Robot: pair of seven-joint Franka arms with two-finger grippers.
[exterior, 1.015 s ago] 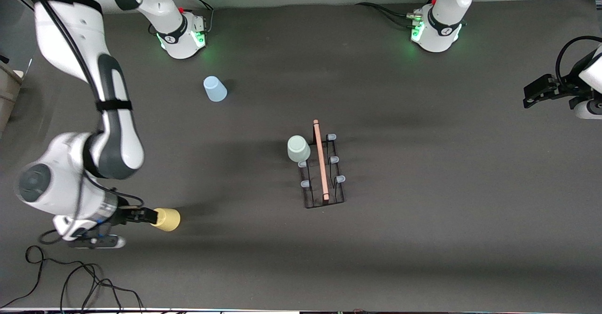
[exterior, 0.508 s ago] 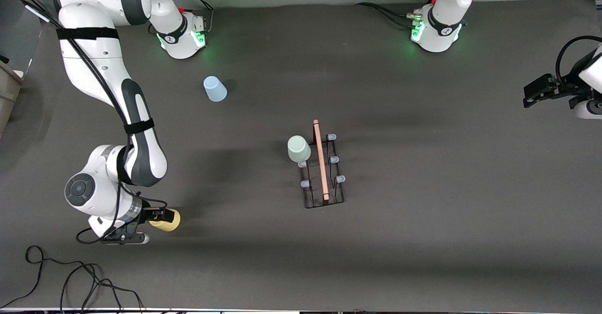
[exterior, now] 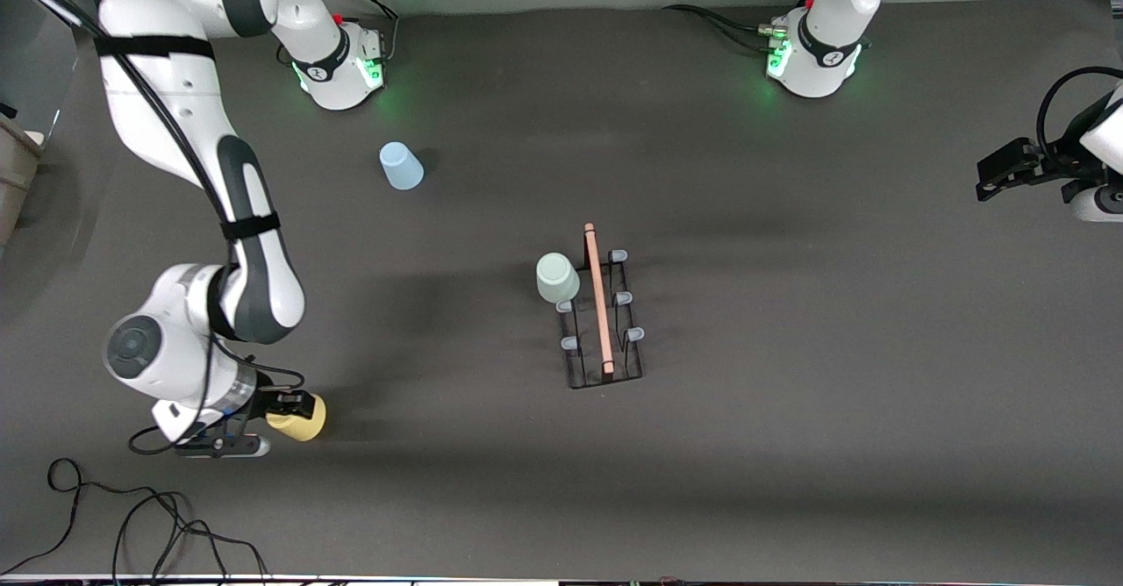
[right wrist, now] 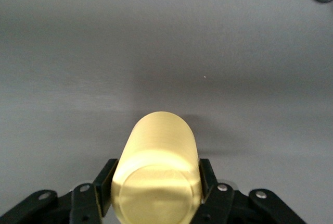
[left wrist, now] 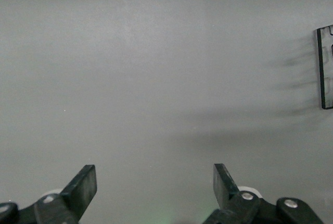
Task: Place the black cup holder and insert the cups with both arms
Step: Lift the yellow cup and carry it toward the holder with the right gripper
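Observation:
The black cup holder stands mid-table, its wooden rod on top, and a pale green cup sits upside down on one of its pegs. A light blue cup stands upside down near the right arm's base. My right gripper is shut on the yellow cup, low at the right arm's end of the table. In the right wrist view the yellow cup fills the gap between the fingers. My left gripper waits open and empty at the left arm's end; its wrist view catches the holder's edge.
Loose black cables lie near the front edge by the right arm's end. The two green-lit bases stand along the back of the table. Dark bare tabletop surrounds the holder.
The right gripper has closed on the yellow cup, and the cup has shifted slightly toward the right arm's end. The right arm's elbow has swung. The left arm has not moved.

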